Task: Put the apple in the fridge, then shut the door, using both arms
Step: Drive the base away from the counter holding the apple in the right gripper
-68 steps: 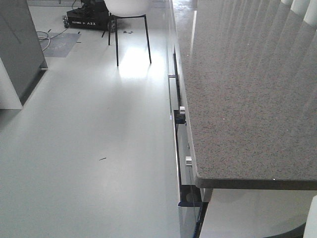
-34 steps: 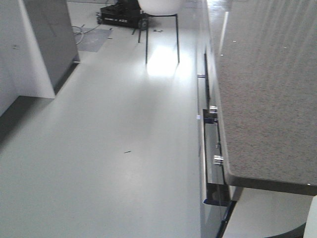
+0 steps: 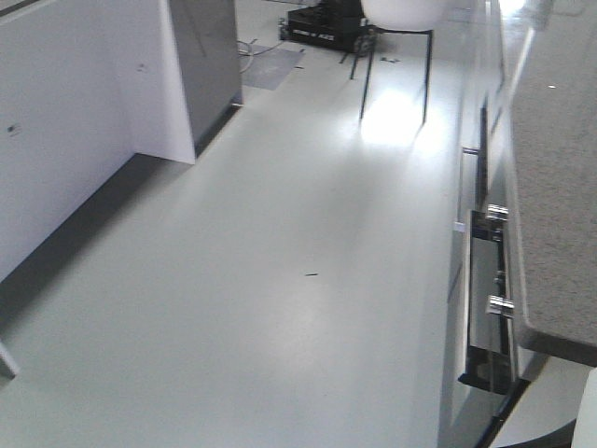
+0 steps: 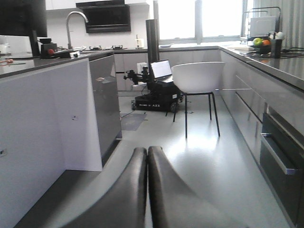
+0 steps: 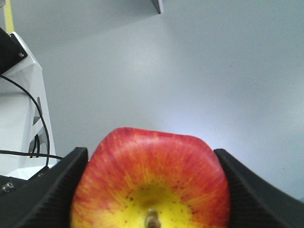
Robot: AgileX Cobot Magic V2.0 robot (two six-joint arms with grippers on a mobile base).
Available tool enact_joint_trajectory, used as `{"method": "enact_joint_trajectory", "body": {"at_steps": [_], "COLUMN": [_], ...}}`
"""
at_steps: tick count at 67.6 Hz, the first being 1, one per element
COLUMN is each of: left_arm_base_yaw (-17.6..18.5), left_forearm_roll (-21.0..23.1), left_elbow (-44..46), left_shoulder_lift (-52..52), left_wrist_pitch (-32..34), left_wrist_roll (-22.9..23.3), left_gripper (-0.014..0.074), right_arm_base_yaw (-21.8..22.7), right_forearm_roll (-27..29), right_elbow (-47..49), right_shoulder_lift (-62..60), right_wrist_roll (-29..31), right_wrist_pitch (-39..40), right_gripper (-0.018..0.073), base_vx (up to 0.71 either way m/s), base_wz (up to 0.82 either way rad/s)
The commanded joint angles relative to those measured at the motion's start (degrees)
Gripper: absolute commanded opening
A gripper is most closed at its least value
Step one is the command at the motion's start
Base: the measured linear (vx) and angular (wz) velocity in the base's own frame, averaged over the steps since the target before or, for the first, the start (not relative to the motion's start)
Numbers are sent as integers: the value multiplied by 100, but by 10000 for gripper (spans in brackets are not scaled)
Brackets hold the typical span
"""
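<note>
The apple (image 5: 152,180), red with a yellow dimple and a short stem, fills the bottom of the right wrist view. My right gripper (image 5: 151,153) is shut on it, with a black ribbed finger pressed against each side. Below them lies pale floor. In the left wrist view my left gripper (image 4: 147,151) is shut with nothing in it, its two dark fingers (image 4: 135,180) pressed together and pointing down the kitchen aisle. The fridge and its door are out of view in all frames.
A grey stone-topped counter (image 3: 560,187) with a dark oven front and metal handles (image 3: 490,308) runs along the right. A white island cabinet (image 3: 93,140) stands on the left. At the aisle's far end are a white chair (image 4: 197,76) and a black wheeled rig (image 4: 156,97).
The front view has swung left: the stone counter slid toward the right edge, and the white island cabinet came into view on the left.
</note>
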State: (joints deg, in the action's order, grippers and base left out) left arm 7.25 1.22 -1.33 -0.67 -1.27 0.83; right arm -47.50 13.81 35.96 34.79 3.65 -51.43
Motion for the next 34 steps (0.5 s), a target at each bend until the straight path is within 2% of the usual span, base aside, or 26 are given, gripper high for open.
{"method": "enact_joint_trajectory", "body": {"at_steps": [1, 34], "left_arm_base_yaw": [21, 21], "left_forearm_roll": [3, 3], "left_elbow": [-74, -74], "left_shoulder_lift": [-78, -78], "left_wrist_pitch": [418, 418], "left_wrist_roll": [31, 31], "left_gripper": [-6, -6], "right_arm_base_yaw": [4, 4], "right_forearm_roll": [72, 72], "right_elbow": [147, 147], "right_shoulder_lift": [-8, -8], "right_wrist_roll": [36, 37], "right_wrist_pitch": [350, 345], "right_gripper": [212, 212], "base_vx": [-10, -8], "base_wz": [37, 33]}}
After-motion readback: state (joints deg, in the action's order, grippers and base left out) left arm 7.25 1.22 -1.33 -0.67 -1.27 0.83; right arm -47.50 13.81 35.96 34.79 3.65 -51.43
